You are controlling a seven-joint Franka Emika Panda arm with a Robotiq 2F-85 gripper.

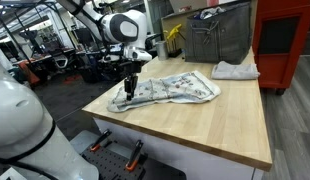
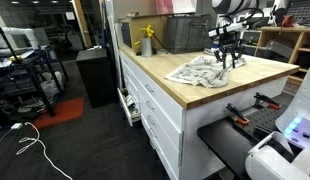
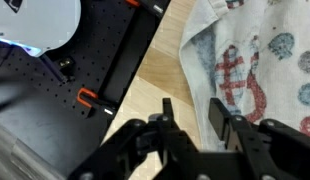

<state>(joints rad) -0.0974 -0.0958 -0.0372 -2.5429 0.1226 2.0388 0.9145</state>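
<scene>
A crumpled white cloth with red and grey print lies spread on the wooden table top; it also shows in an exterior view and in the wrist view. My gripper hangs over the cloth's end at the table corner, seen too in an exterior view. In the wrist view the gripper is open, its fingers straddling the cloth's edge over bare wood, holding nothing.
A second folded white cloth lies at the far side of the table. A grey bin and a yellow spray bottle stand behind. Black frames with red clamps sit below the table edge.
</scene>
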